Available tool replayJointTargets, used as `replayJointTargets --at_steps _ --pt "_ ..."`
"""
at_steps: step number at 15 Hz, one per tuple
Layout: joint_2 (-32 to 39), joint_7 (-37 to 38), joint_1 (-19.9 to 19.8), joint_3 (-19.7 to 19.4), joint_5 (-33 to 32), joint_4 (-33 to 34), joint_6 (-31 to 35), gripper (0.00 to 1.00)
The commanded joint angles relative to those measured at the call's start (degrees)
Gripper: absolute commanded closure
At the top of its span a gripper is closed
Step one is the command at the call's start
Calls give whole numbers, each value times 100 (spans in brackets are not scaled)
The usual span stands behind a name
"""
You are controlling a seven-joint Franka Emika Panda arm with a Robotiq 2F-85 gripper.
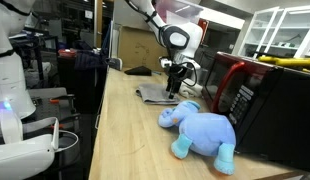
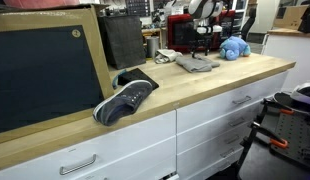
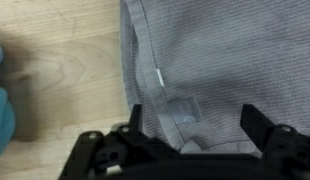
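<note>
Open-jawed gripper (image 3: pixel 193 128) over ribbed grey cloth (image 3: pixel 225 50), fuzzy blue plush elephant (image 1: pixel 200 128) nearby, smooth wooden counter (image 1: pixel 125 130)

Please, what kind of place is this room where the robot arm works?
Probably a robotics lab or workshop, set up partly like a kitchen. A long wooden counter runs over white drawers, a microwave sits on it, and the robot arm's own white base stands beside it.
</note>
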Motion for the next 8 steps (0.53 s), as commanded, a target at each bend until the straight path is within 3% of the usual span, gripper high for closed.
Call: replayJointTargets --at_steps 1,8 --pt "227 -124 -95 104 252 437 -169 0" --pt "644 -787 -418 162 336 1054 -272 0"
